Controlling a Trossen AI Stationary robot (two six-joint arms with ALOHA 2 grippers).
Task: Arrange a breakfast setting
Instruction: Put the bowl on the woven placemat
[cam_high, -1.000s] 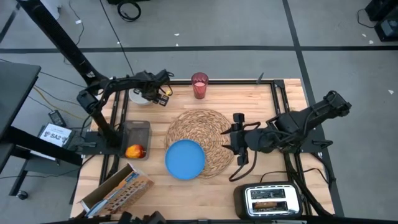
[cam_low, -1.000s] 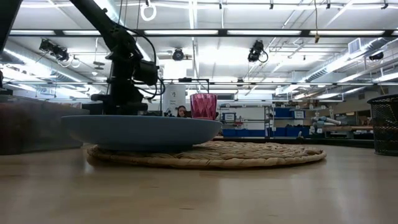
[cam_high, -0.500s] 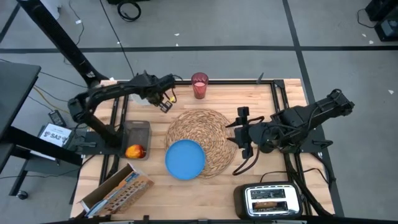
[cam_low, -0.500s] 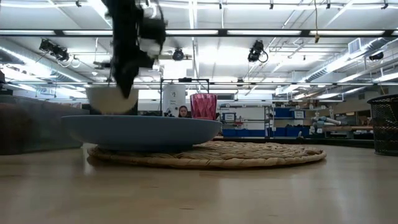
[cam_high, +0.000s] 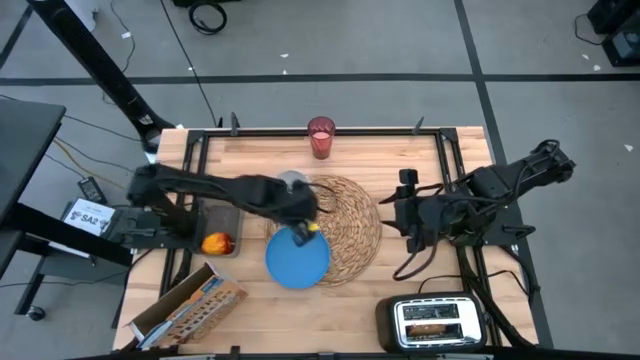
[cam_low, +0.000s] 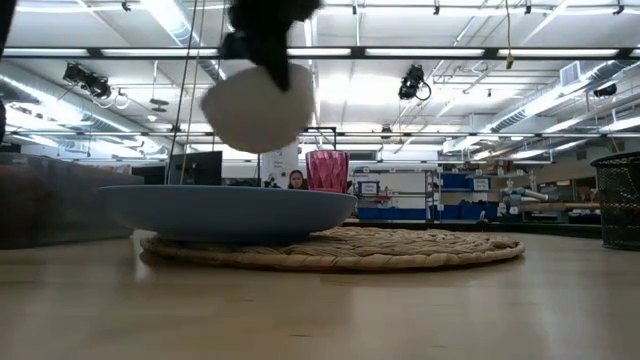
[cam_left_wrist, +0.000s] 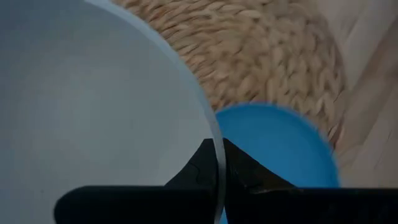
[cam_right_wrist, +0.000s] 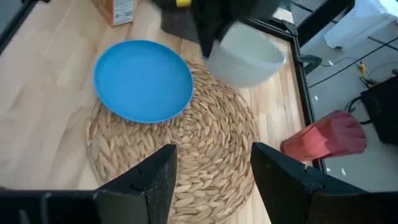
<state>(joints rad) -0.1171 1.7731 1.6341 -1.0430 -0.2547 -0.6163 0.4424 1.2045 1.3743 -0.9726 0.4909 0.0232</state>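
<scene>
My left gripper (cam_high: 296, 196) is shut on the small white bowl (cam_low: 255, 105), up in the air over the left part of the round straw placemat (cam_high: 345, 225), beside the blue plate (cam_high: 297, 256). The plate rests partly on the placemat's near-left edge. My right gripper (cam_high: 408, 210) is open and empty, just off the placemat's right edge. The translucent red cup (cam_high: 321, 137) stands at the far edge. The red apple (cam_high: 217, 243) and the orange Cheerios box (cam_high: 185, 310) are at the left. The spoon is not in view. My left gripper pinches the bowl's rim (cam_left_wrist: 216, 155), with one finger inside the bowl and one outside. The fingers come at it from above. The bowl hangs tilted below the gripper, lifted clear above the plate (cam_low: 225, 210) and the placemat.
A black-and-silver toaster (cam_high: 435, 322) with a toast slice in it stands at the near right. A dark tray (cam_high: 222, 212) lies at the left, with the apple in it. Bare wood shows between the placemat and the far edge.
My left gripper has lifted the white bowl from the table's far left and carried it up and toward the right and near side, over the placemat by the plate; the bowl now hangs tilted. My right gripper has drawn back toward the table's right edge.
</scene>
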